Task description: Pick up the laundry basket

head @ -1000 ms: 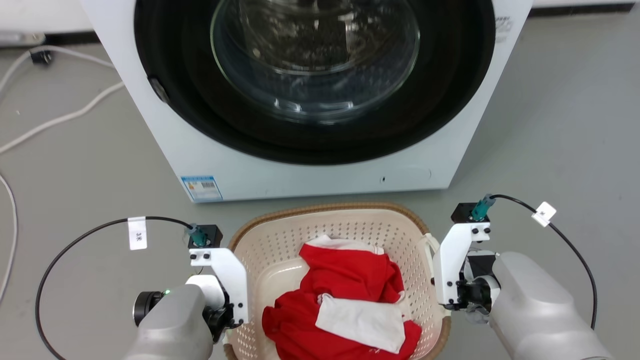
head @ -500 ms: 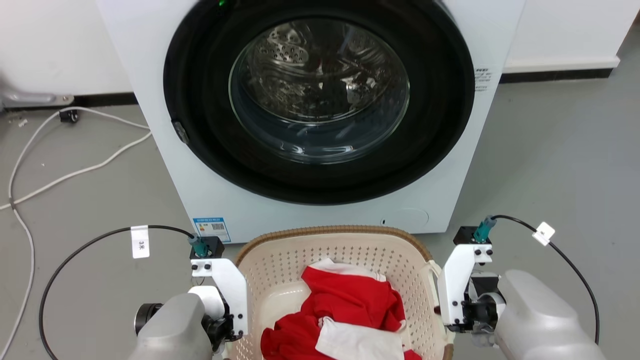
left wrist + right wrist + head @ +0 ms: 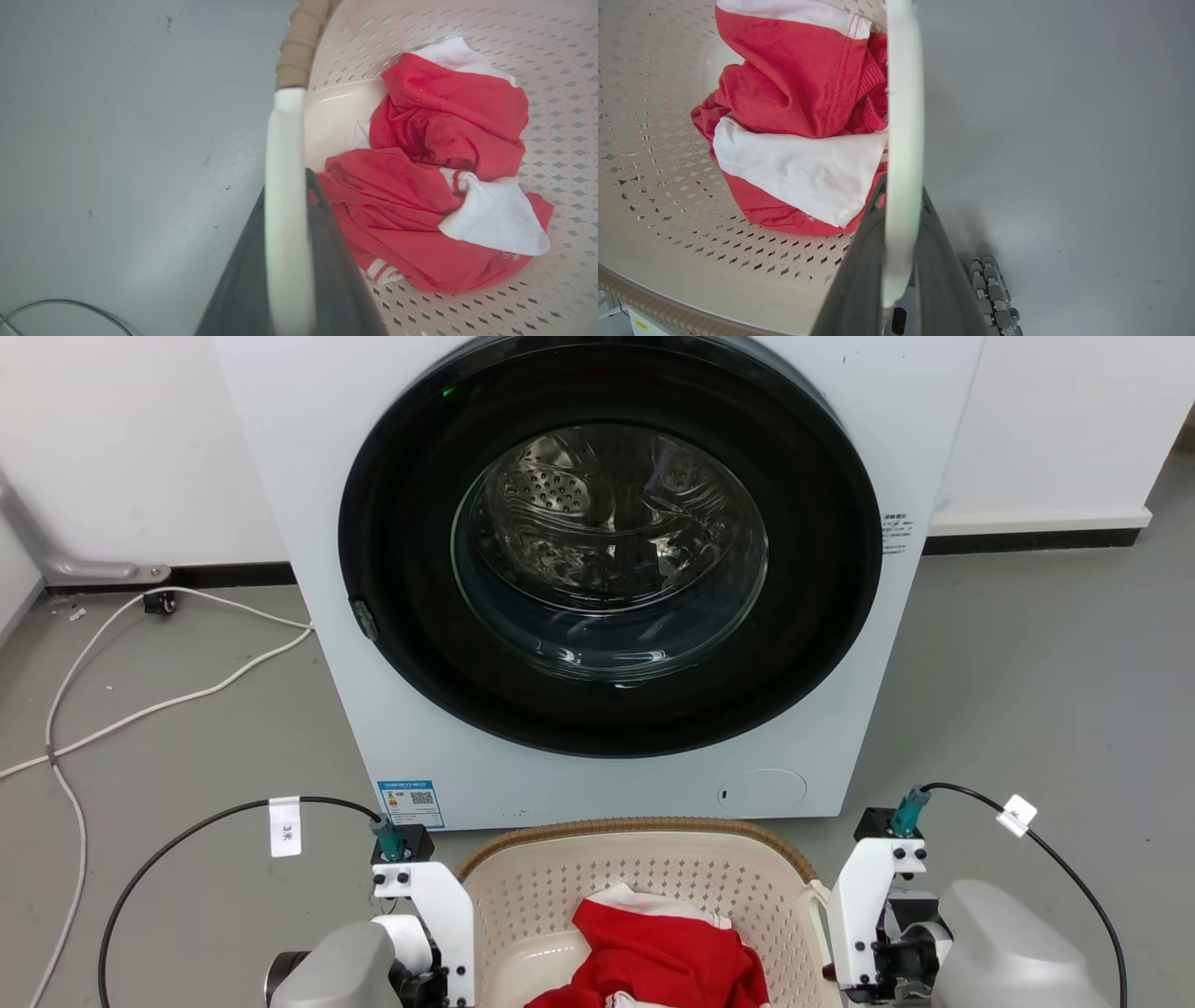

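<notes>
Left claw (image 3: 287, 186) pinches one white loop handle (image 3: 286, 135) of the laundry basket (image 3: 635, 825), a dark finger pressed against each face of the strap. The right claw (image 3: 902, 186) grips the opposite handle (image 3: 903, 93) the same way. The cream perforated basket sits between the two arms, just in front of a front-loading washing machine (image 3: 560, 793) on a grey floor (image 3: 1027, 691). A crumpled red-and-white garment (image 3: 420, 186) lies in its bottom. Whether the base rests on the floor or hangs just above it cannot be told from these views.

With both handles secured, the lift appears to be the step in hand. It is best done with both arms rising together at one pace, so the brown rim stays level and the garment does not slide to one side. The straps look smooth and thin, so a firm squeeze and a straight, unhurried rise should prevent slipping or swinging. The basket's far rim lies near the machine's front panel, so drawing it slightly toward the robot would avoid a scrape.
</notes>
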Controlling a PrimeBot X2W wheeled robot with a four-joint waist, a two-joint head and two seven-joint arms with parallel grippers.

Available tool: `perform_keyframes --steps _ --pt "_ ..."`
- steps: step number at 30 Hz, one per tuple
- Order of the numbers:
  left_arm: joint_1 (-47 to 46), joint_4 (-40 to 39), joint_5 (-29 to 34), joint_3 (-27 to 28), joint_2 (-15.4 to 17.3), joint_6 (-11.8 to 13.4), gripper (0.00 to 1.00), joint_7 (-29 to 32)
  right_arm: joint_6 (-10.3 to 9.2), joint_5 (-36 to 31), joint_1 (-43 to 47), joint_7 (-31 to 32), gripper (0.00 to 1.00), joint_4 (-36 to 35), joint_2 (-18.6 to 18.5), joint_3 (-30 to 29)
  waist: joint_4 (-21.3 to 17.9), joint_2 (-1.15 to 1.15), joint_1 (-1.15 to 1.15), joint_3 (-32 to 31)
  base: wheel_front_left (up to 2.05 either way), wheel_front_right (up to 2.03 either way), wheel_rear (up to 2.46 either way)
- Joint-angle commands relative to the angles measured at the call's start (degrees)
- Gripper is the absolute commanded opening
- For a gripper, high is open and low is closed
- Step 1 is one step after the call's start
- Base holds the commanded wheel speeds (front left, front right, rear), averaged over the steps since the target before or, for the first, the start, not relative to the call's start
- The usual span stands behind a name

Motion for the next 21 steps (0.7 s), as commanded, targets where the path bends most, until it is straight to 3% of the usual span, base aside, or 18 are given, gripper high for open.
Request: perform_keyframes --steps 1,21 --pt "0.75 -0.01 0.01 -0.18 0.41 -0.07 0.0 0.13 -0.02 0.35 0.72 0.34 0.0 0.23 -0.75 0.17 0.08 -0.01 0.01 -0.19 0.0 0.0 0.0" --pt "0.64 -0.04 -0.86 -1.0 -0.07 -0.27 0.0 -0.64 -0.02 1.8 1.6 0.38 0.0 0.9 -0.31 0.93 0.12 -0.01 0.01 -0.44 0.0 0.0 0.0"
